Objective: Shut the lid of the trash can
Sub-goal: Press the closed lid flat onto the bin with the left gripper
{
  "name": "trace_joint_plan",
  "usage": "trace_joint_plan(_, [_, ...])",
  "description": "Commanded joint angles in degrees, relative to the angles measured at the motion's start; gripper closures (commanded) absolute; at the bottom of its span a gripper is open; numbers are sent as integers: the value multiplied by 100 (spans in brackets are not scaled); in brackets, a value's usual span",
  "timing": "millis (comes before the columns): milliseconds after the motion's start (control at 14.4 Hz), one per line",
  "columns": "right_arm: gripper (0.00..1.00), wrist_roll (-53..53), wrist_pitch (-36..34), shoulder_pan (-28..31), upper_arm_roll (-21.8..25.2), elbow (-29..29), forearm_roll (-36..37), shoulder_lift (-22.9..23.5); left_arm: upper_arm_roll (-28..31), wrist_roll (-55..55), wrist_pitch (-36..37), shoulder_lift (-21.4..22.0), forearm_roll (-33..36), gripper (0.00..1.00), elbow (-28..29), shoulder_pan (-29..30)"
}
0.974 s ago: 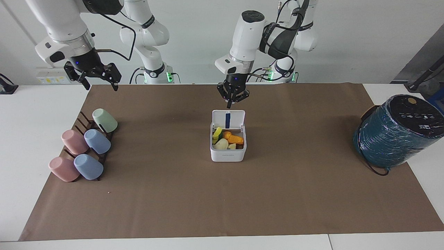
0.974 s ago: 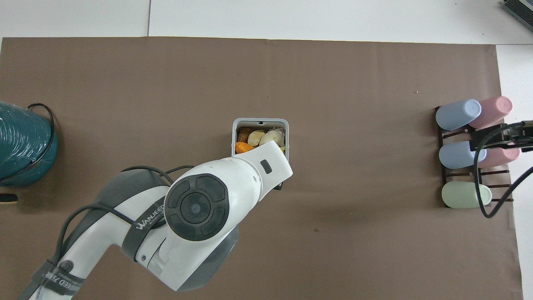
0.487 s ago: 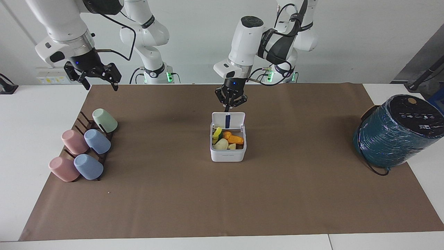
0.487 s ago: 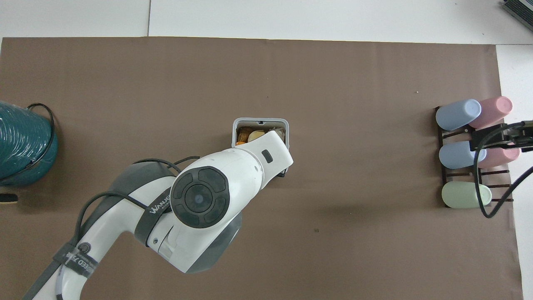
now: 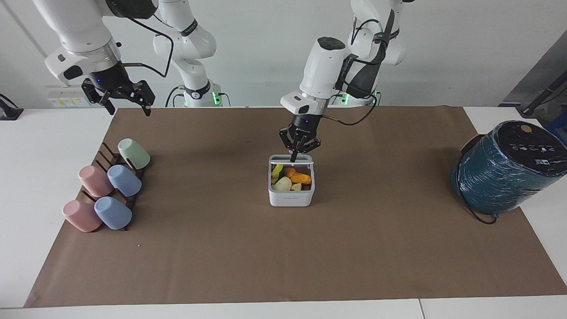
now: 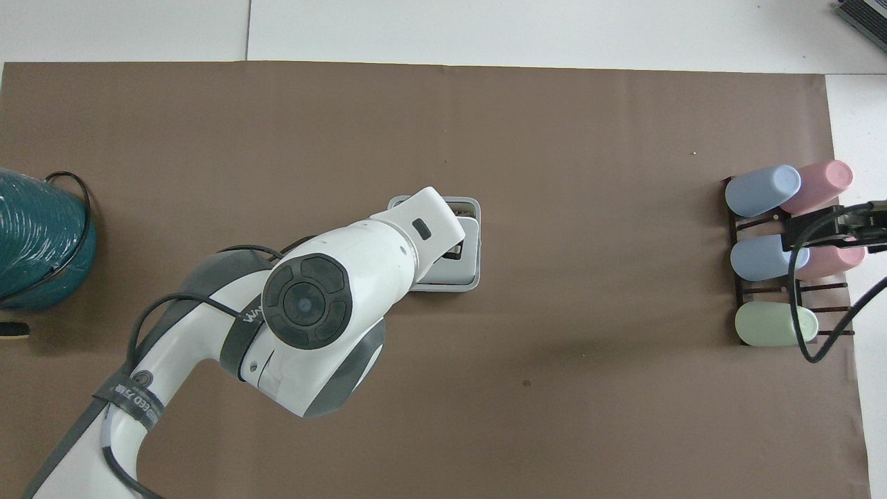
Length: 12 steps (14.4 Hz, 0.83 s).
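**Lid pushed partway down over the trash can**

Half a second ago the lid (image 5: pixel 292 158) stood upright on its hinge, its blue-striped underside showing in the facing view. Now it is tipped down over the trash can (image 5: pixel 291 195), about halfway, and still well raised at its free edge, with scraps visible underneath. The left gripper (image 5: pixel 293 157) has come forward and lower; its tip now rests on the lid's top. Its fingers look drawn close together with nothing between them. In the overhead view the left arm covers most of the can, and only the lid's corner (image 6: pixel 470 267) shows.

The right gripper (image 5: pixel 126 106) waits where it was, in the air over the right arm's end of the bench, fingers spread apart and empty.

The trash can sits mid-bench on a brown paper sheet (image 5: pixel 221 248). A rack of pastel cups (image 5: pixel 108 188) lies toward the right arm's end, and a teal wrapped cylinder (image 5: pixel 505 170) toward the left arm's end. A plain white wall (image 5: pixel 257 53) rises at the robots' end of the bench.
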<state>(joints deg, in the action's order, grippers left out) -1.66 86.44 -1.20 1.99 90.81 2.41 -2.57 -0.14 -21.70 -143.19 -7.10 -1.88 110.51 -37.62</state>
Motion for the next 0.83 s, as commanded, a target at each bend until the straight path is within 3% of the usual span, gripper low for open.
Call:
trace_joint_plan(0, [0, 104, -39, 15, 3, 103, -100, -121, -22, -53, -331, -151, 39, 99, 5, 114])
trace_joint_plan(278, [0, 104, -39, 15, 3, 112, -100, -121, -22, -97, -674, -791, 30, 98, -292, 97])
trace_joint_plan(765, [0, 104, -39, 15, 3, 103, -100, -112, -13, -115, -876, -1391, 21, 99, -636, 123])
